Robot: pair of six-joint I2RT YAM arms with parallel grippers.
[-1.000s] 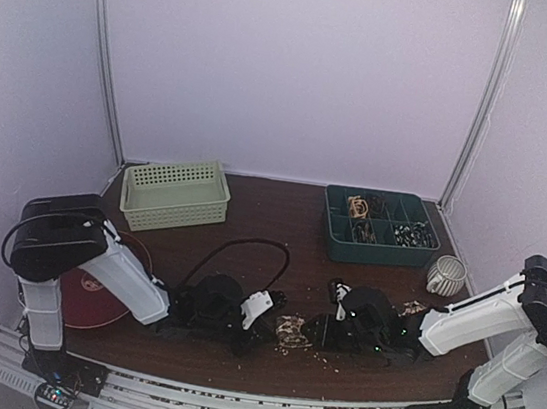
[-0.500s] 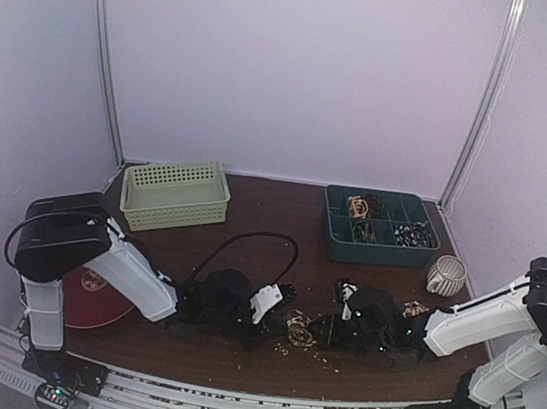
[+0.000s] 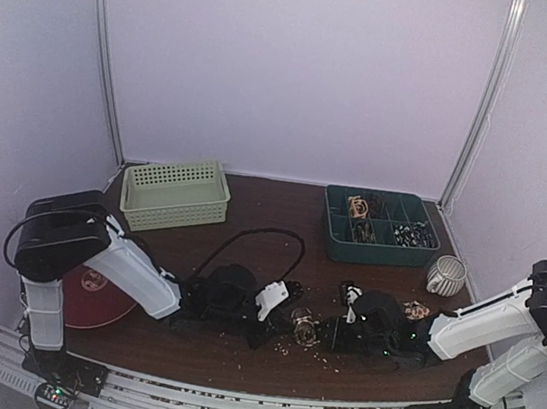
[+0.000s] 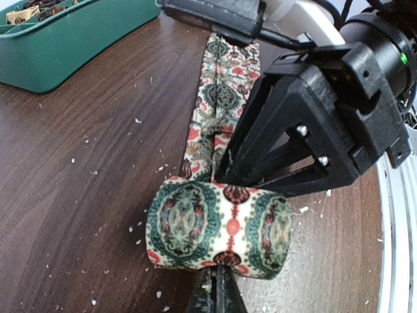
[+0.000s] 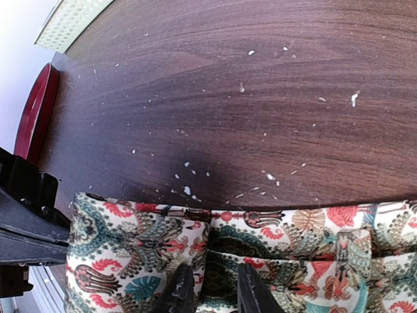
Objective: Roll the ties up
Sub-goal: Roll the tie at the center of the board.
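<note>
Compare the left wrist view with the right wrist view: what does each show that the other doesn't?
Only the left wrist view: the tie's rolled end as a full cylinder, the left gripper with its fingertips shut at the roll's near edge, and a corner of the green tray.
Only the right wrist view: the red plate's edge and a corner of the pale basket.
Both: the patterned tie, the right gripper open over its flat stretch, and the dark wooden table strewn with pale crumbs.
</note>
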